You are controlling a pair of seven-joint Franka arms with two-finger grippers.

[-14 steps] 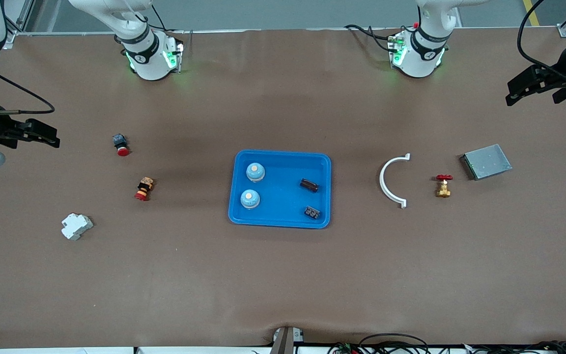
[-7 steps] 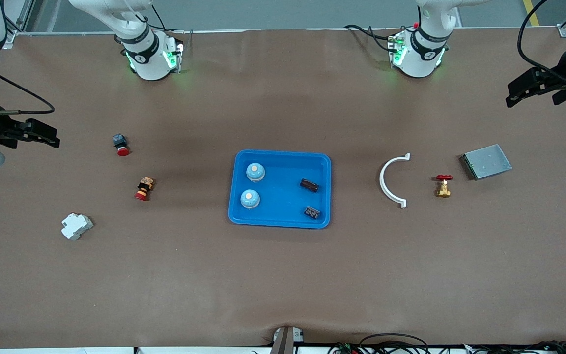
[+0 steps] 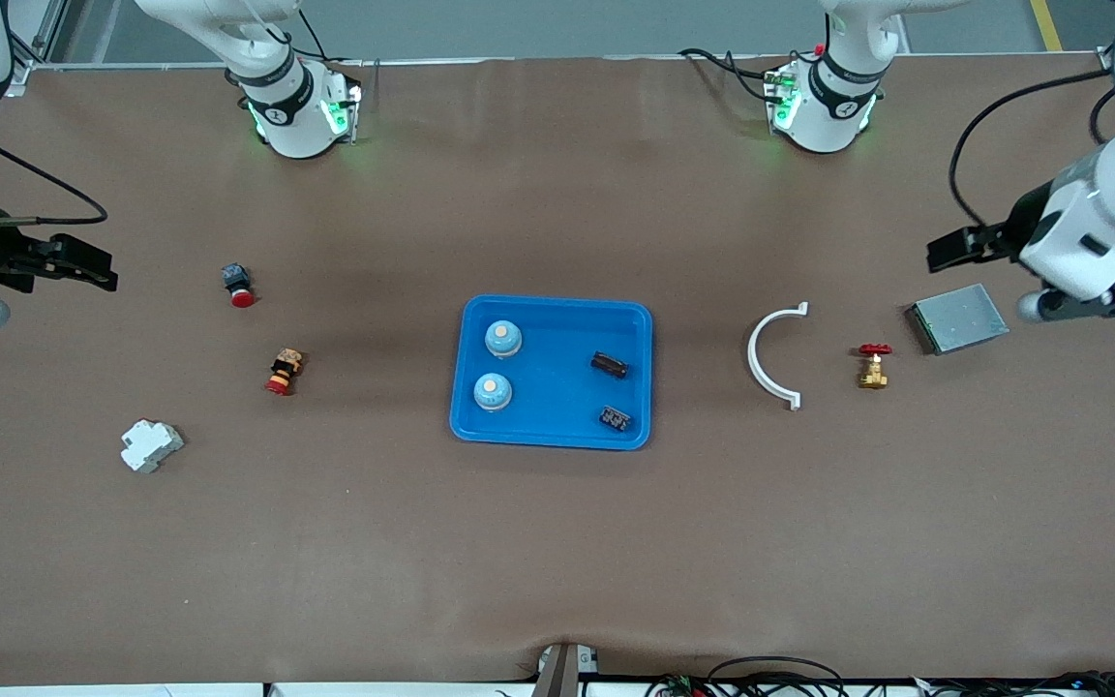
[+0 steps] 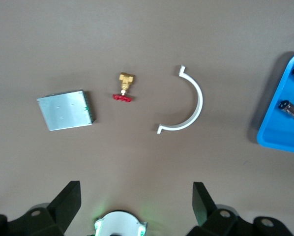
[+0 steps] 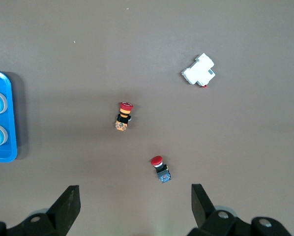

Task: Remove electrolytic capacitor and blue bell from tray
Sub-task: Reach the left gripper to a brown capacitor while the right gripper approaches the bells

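Observation:
A blue tray [image 3: 557, 324] lies mid-table. Two pale blue bells [image 3: 503, 338] [image 3: 493, 391] sit in it toward the right arm's end. Two dark capacitors [image 3: 609, 365] [image 3: 616, 418] sit in it toward the left arm's end. My left gripper [image 3: 940, 256] [image 4: 135, 194] hangs open and empty over bare table beside a grey metal box; its wrist view catches the tray [image 4: 279, 135] and both capacitors [image 4: 290, 109]. Over the right arm's end of the table my right gripper [image 3: 93, 269] [image 5: 135, 196] is open and empty, far from the tray [image 5: 4, 155].
A white curved clamp [image 3: 770, 356], a brass valve with a red handle [image 3: 873, 364] and the grey metal box [image 3: 957, 318] lie toward the left arm's end. Two red push buttons [image 3: 238, 285] [image 3: 284, 373] and a white breaker [image 3: 150, 445] lie toward the right arm's end.
My left arm has swung in from the table's end and now hangs by the grey box. The right arm and all objects have stayed put.

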